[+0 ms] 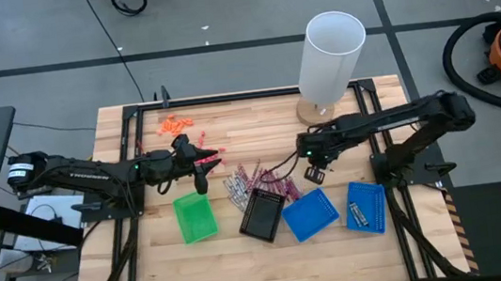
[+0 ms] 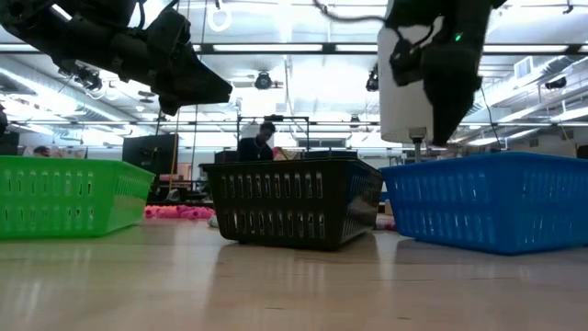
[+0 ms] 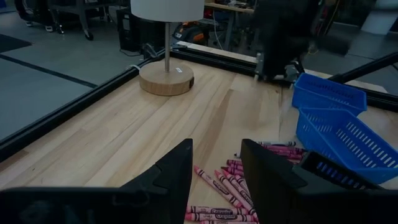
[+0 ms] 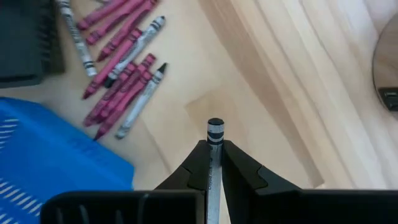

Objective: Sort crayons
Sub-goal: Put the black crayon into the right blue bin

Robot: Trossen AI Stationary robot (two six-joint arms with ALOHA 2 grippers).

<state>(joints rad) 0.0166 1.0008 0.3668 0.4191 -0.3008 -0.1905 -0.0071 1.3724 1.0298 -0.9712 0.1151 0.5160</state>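
Note:
A pile of pink and grey crayons [image 1: 253, 183] lies flat on the wooden table, also seen in the right wrist view as crayons [image 4: 121, 59]. My right gripper [image 4: 214, 148] hangs above the table to the right of the pile, shut on one grey crayon [image 4: 215, 130]. My left gripper [image 3: 216, 152] is open, held above the table left of the pile, with nothing between its fingers. In front of the pile stand a green tray [image 1: 195, 216], a black tray [image 1: 263, 215] and two blue trays [image 1: 310, 214]. My right gripper pinches the grey crayon between its two fingers, on the wrapped shaft just behind its banded end [image 4: 214, 140]. The fingers point steeply down and the crayon lies along them, its end sticking out past the fingertips. It is lifted clear of the table.
A white-shaded lamp [image 1: 326, 56] on a round wooden foot stands at the far right of the table. Orange bits [image 1: 175, 124] lie at the far left. The second blue tray [image 1: 366, 206] sits below the right arm. Bare wood shows along the near edge.

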